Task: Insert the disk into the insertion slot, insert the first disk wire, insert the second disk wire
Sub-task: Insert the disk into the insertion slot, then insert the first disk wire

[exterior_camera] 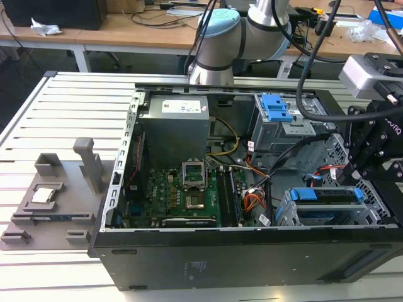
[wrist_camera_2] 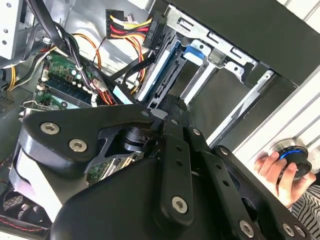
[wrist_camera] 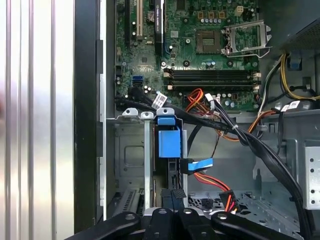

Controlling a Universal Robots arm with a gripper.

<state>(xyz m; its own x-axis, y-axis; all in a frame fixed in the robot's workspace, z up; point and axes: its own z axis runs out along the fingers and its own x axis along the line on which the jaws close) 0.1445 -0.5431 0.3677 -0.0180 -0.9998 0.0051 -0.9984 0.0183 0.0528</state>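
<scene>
The disk (exterior_camera: 327, 200), silver in a bright blue carrier, sits in the insertion slot (exterior_camera: 284, 217), a grey drive cage at the case's front corner on the exterior view's right. In the first wrist view the disk's blue carrier (wrist_camera: 169, 140) stands between the cage's silver walls (wrist_camera: 131, 155). My gripper (wrist_camera: 172, 196) is shut, with its tips at the disk's near edge; whether they touch it I cannot tell. The second wrist view shows the gripper (wrist_camera_2: 172, 102) just behind the disk (wrist_camera_2: 165, 65). A loose black wire with a blue tag (wrist_camera: 199, 165) lies beside the disk, apart from my fingers.
Red, yellow and black power wires with a black plug (wrist_camera_2: 132, 25) hang near the cage. The motherboard (exterior_camera: 182, 195) covers part of the case floor. A taller grey box with a blue latch (exterior_camera: 275, 107) stands behind the cage. A person's hand (wrist_camera_2: 280, 172) holds a round knob outside the case.
</scene>
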